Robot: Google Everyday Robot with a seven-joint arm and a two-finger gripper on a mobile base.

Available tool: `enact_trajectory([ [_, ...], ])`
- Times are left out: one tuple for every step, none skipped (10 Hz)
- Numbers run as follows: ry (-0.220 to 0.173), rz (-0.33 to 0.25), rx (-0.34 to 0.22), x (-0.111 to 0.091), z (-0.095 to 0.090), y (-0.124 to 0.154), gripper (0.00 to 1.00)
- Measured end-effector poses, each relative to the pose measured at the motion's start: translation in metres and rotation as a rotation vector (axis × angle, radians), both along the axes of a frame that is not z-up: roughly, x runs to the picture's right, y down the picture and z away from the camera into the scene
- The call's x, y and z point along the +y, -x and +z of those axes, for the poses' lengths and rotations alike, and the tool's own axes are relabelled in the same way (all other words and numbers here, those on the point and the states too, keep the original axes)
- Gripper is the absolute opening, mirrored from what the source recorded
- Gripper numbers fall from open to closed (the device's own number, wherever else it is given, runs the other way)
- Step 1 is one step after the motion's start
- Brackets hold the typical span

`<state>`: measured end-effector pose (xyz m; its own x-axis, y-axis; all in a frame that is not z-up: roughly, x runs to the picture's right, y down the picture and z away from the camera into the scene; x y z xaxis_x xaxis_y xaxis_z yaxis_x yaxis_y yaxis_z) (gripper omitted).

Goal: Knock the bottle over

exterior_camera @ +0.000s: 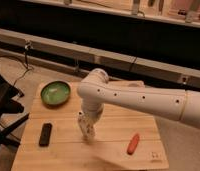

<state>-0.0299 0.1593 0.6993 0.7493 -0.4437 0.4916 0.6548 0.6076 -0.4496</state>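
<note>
My white arm [143, 100] reaches in from the right and bends down over the middle of the wooden table [113, 150]. The gripper [86, 128] hangs at the arm's end, low over the table top, left of centre and slightly tilted. The bottle does not show apart from the gripper; it is hidden behind the gripper or out of view.
A green bowl [55, 93] sits at the table's back left. A flat black object [45, 134] lies near the front left. A red-orange elongated object [133, 143] lies at the front right. A small dark mark [154, 156] is on the front right corner. A dark chair [3, 110] stands left of the table.
</note>
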Motion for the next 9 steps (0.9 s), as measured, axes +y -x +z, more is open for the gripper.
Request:
enact_trajectory([
  [0.006, -0.006, -0.01, 0.002, 0.001, 0.004, 0.19],
  [0.013, -0.014, -0.021, 0.004, 0.001, 0.009, 0.19],
  [0.016, -0.017, -0.025, 0.006, 0.001, 0.009, 0.19],
  [0.021, -0.018, -0.032, 0.008, 0.002, 0.008, 0.19],
  [0.025, -0.02, -0.04, 0.01, 0.003, 0.01, 0.19],
  [0.025, -0.02, -0.047, 0.01, 0.003, 0.012, 0.19],
  [0.027, -0.02, -0.052, 0.01, 0.003, 0.012, 0.19],
  [0.03, -0.022, -0.06, 0.01, 0.003, 0.013, 0.19],
  [0.033, -0.026, -0.069, 0.011, 0.003, 0.017, 0.19],
])
